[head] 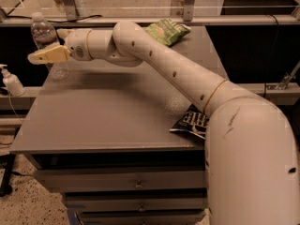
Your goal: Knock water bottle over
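Observation:
The water bottle (45,35) is clear ribbed plastic with a white cap. It stands upright at the far left corner of the grey table (108,116). My gripper (42,56) reaches across the table from the right, one tan finger lying across the front of the bottle's middle and hiding that part, the other behind the bottle. The bottle's base shows below the fingers.
A green chip bag (167,32) lies at the table's far edge. A black chip bag (192,122) lies at the right edge, partly behind my arm. A small white pump dispenser (10,81) stands on a lower ledge to the left. Drawers are below the tabletop.

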### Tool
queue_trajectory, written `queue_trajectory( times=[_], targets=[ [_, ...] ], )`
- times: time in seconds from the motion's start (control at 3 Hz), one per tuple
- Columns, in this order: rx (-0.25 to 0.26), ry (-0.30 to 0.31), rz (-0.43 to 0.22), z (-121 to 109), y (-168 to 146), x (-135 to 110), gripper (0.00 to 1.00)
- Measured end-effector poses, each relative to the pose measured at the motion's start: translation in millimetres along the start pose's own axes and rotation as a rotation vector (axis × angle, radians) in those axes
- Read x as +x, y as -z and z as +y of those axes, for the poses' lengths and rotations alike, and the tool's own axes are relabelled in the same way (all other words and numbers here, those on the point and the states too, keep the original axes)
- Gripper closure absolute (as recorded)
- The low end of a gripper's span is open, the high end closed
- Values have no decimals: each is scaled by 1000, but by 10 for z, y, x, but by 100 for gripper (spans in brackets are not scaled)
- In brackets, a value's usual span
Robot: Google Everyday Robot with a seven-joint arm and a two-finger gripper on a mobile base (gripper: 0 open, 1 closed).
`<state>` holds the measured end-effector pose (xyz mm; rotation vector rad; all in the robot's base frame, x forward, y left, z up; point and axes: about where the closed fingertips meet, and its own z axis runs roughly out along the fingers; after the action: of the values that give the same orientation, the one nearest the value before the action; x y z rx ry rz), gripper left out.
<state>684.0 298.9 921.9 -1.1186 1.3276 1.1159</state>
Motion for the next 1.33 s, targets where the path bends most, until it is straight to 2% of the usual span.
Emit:
queue_trajectory(
  times=[0.67,1.0,1.33],
  targets=[
    [8,-21,-9,33,9,9,63],
    [22,-17,9,21,147,-17,87],
    [45,-4,53,-5,439,-79,100]
  ],
)
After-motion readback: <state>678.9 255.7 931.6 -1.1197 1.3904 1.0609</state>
